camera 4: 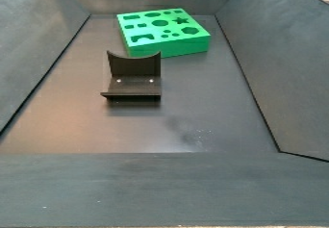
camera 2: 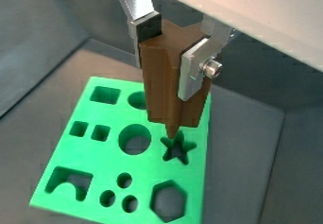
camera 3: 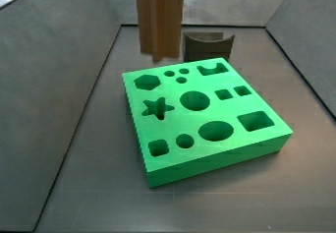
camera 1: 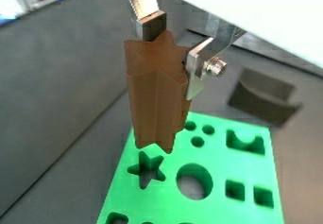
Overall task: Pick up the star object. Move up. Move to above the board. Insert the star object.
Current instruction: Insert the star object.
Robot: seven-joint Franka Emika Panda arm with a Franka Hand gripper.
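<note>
Wrist views: pincer clamps the top of the star object, its silver fingers pressed on opposite faces; the peg hangs upright above the board, its tip over the star cut-out.
Side views: star object raised above the board's far edge; fixture apart on the floor.
Writing: none legible.

Dark grey floor, sloped grey walls all round; light even, soft.
</note>
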